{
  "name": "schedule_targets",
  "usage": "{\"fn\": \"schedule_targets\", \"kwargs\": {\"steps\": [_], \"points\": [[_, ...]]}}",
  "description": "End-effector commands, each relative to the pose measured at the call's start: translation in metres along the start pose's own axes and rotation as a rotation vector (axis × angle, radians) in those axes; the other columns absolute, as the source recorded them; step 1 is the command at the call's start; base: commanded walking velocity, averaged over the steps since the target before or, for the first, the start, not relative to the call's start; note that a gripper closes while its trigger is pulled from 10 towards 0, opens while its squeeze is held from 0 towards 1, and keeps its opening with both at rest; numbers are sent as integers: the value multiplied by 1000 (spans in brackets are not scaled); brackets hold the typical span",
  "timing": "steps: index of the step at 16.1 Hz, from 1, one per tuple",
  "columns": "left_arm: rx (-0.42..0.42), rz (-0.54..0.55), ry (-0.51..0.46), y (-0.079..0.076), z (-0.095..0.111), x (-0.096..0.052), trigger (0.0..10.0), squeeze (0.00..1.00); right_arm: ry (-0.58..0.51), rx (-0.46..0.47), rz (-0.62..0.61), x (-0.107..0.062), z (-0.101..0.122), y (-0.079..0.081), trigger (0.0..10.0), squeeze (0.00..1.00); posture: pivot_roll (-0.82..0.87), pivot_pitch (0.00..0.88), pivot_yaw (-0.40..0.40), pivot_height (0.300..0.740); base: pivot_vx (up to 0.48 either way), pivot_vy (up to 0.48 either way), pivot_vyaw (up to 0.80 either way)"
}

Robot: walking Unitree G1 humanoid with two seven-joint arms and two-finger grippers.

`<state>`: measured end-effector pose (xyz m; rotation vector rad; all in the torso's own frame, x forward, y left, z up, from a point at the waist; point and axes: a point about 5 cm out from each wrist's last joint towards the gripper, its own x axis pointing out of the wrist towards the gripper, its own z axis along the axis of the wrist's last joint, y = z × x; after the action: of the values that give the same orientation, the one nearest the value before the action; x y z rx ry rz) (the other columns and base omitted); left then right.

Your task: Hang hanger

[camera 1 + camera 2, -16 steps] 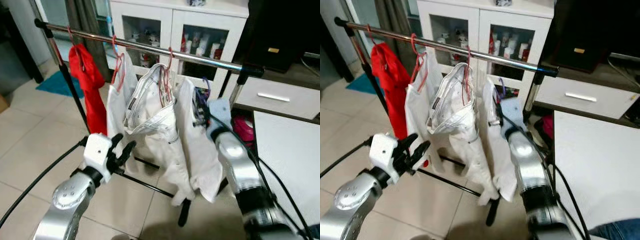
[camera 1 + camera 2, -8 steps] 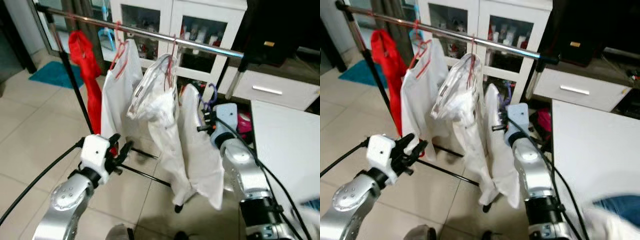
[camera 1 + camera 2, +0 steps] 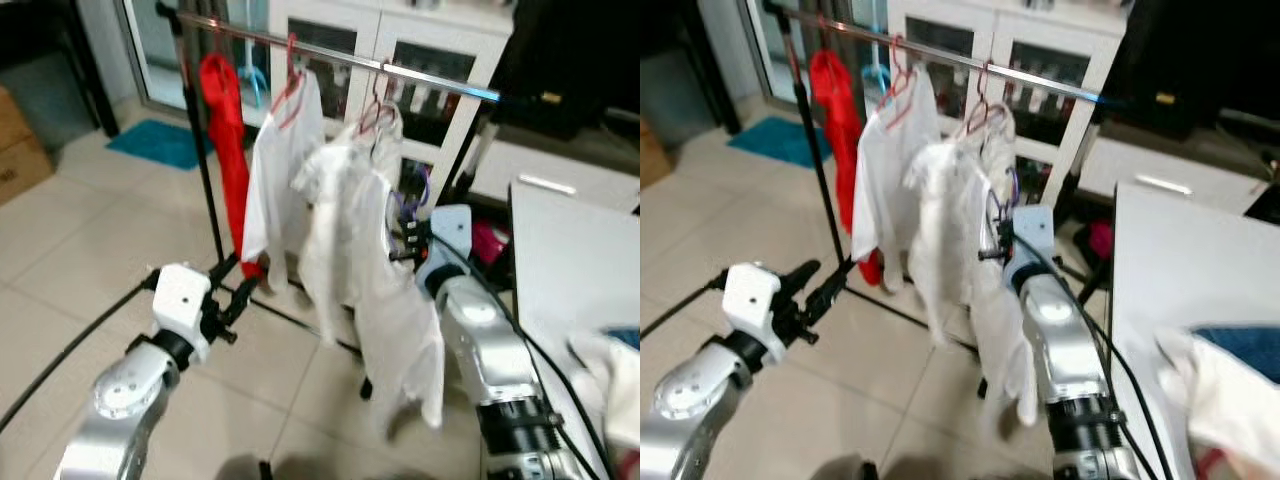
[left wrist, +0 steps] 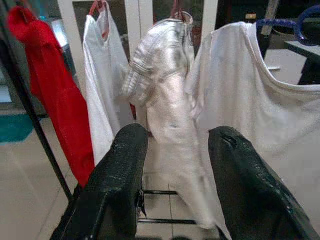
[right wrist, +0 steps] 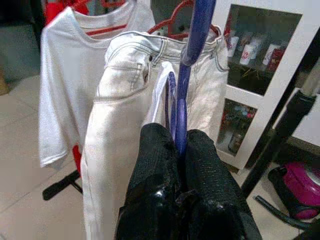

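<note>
Your view has pulled back and swung since a second ago: the garment rack (image 3: 330, 55) now sits farther off and higher in the eye views, and a white table (image 3: 1140, 290) with a blue and white cloth (image 3: 1230, 375) has come into sight on your right. Your right gripper (image 5: 177, 150) is pinched tight on the blue hanger (image 5: 192, 45), its black fingers (image 5: 155, 160) pressed against the stem on both sides. That hanger carries a white shirt (image 3: 405, 310) and is held below the rail, just beside the pale jeans (image 5: 125, 95) on a red hanger. It is not on the rail. Farther along hang a white T-shirt (image 3: 275, 170) and a red garment (image 3: 228, 120). Your left gripper (image 4: 172, 180) is low in front of the rack, fingers spread apart and holding nothing. A white cabinet (image 3: 430, 60) stands behind the rack.
</note>
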<state>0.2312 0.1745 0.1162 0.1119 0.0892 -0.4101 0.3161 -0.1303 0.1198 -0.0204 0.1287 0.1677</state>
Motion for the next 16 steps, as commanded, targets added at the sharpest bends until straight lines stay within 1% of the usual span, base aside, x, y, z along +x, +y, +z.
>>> {"fn": "schedule_targets", "kwargs": {"steps": [1, 2, 3, 4, 5, 7, 9, 10, 13, 16], "points": [[2, -23, -2, -4, 0, 0, 10000, 0, -17, 5, -18, -1, 6, -5, 0, 0, 70, 0, -39, 740, 0, 0, 0], [0, -24, -7, -4, 1, 0, 10000, 0, -24, 1, -14, -1, 6, -5, 588, 0, 72, 2, -44, 740, 0, 0, 0], [-5, -23, -15, -4, 2, -1, 10000, 0, -12, -14, 1, 0, 6, -4, 10000, 0, 75, 8, -51, 740, 0, 0, 0], [-14, -17, -12, -4, 2, -4, 10000, 0, 1, -24, 43, 0, 4, 0, 10000, 0, 80, 8, -51, 740, 0, 0, 0], [-16, -16, -10, -4, 1, -4, 10000, 0, 2, -24, 56, 0, 4, 1, 10000, 0, 80, 8, -51, 740, 0, 0, 0], [-20, -28, -9, -5, 2, -6, 10000, 0, 7, -6, 117, -1, 2, 7, 10000, 0, 91, 6, -43, 740, 0, 373, 0], [-12, -30, -7, 1, 4, -5, 10000, 0, 10, 30, 133, -2, -1, 12, 10000, 0, 85, 6, -26, 740, 0, 431, 0], [-8, -28, -5, 3, 4, -5, 10000, 0, 12, 27, 149, -4, -1, 15, 10000, 0, 83, 7, -24, 740, 0, 435, 0], [-8, -24, -5, 5, 5, -3, 10000, 0, 19, 24, 165, -6, -2, 16, 10000, 0, 81, 8, -22, 740, 0, 439, 0], [5, -63, 3, 2, 7, 3, 10000, 0, 1, 34, 167, -5, 4, 12, 10000, 0, 80, 0, 19, 740, 0, 434, 0]]}}
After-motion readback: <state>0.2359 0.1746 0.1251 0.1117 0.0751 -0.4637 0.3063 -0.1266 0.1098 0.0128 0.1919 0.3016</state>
